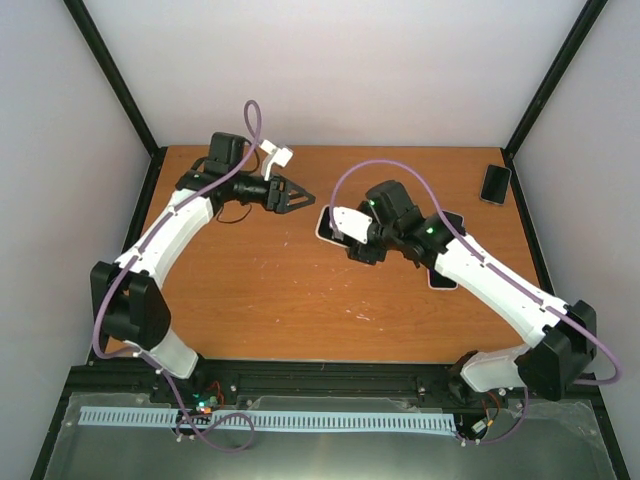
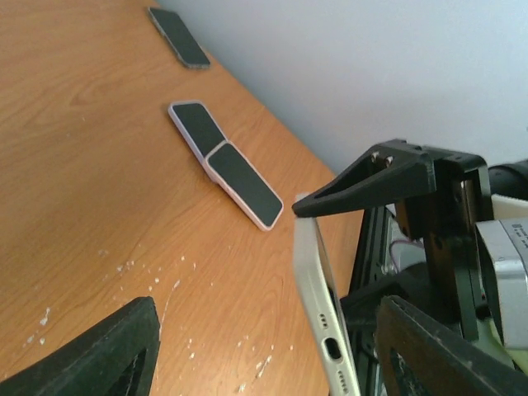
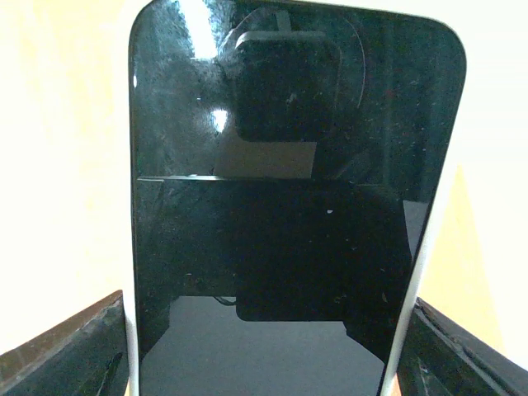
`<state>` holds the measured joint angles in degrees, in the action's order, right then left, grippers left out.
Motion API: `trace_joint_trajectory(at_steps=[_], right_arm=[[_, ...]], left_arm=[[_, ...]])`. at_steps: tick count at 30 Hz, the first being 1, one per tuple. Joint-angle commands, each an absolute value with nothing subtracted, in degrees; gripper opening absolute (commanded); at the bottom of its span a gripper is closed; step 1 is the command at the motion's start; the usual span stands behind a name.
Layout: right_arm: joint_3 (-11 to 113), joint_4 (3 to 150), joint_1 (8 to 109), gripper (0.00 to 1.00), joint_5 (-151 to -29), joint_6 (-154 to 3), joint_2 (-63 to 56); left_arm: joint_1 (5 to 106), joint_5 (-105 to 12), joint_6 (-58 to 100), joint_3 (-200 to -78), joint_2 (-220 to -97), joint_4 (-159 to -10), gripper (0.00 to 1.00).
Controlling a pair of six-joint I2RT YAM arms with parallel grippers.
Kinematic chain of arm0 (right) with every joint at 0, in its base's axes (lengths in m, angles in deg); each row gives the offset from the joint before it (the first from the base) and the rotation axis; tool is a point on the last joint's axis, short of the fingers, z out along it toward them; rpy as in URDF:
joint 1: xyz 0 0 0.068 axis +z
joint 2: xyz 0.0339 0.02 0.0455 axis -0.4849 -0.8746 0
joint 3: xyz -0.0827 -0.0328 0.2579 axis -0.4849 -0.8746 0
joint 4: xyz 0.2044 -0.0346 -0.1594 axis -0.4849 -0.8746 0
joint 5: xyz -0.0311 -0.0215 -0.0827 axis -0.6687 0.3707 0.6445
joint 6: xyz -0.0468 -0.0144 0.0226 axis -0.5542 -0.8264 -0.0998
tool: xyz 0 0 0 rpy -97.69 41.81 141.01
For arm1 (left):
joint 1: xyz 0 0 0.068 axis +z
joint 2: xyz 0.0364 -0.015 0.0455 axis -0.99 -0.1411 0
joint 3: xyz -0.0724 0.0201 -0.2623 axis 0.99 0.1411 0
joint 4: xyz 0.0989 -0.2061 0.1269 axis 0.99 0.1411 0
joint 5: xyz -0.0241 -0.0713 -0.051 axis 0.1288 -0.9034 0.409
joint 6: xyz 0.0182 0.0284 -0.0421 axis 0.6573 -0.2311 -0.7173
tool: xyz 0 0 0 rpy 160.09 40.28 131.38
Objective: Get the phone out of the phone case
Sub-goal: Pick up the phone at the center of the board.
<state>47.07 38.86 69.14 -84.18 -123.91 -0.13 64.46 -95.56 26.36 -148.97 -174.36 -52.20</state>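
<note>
The right end effector [image 3: 264, 334] is clamped across the width of the phone [image 3: 280, 206], which sits in its white case [image 3: 418, 272]. The phone's long axis runs straight out ahead of this end effector, with the screen facing its wrist. The charging-port end points toward the left end effector [image 1: 303, 197], whose fingers are spread wide and hold nothing.

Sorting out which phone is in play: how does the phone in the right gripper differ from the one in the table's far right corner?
The held phone is clamped by its sides in the right gripper; the corner phone lies flat on the table, untouched. The held phone has a pale, silvery edge; the corner phone looks darker around its rim. Both have dark screens.
</note>
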Motion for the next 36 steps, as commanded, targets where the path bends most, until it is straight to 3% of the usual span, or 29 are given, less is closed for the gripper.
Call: trace_joint_trajectory(at_steps=[1, 19, 33, 36], right_arm=[[45.2, 36.6, 69.1, 0.58, -85.8, -134.1, 3.9], [41.4, 31.4, 76.3, 0.61, -76.9, -154.2, 9.5], [41.3, 28.9, 78.5, 0.61, -70.2, -158.2, 7.7], [41.5, 28.5, 78.6, 0.61, -69.2, -158.2, 7.0]], left_arm=[[63.9, -98.4, 38.4, -153.7, -176.5, -39.1, 0.74], [56.4, -103.8, 53.0, -163.7, -186.9, -16.7, 0.78], [51.8, -101.3, 54.3, -163.2, -189.9, -13.6, 0.65], [51.1, -100.3, 54.3, -163.1, -190.8, -13.0, 0.57]])
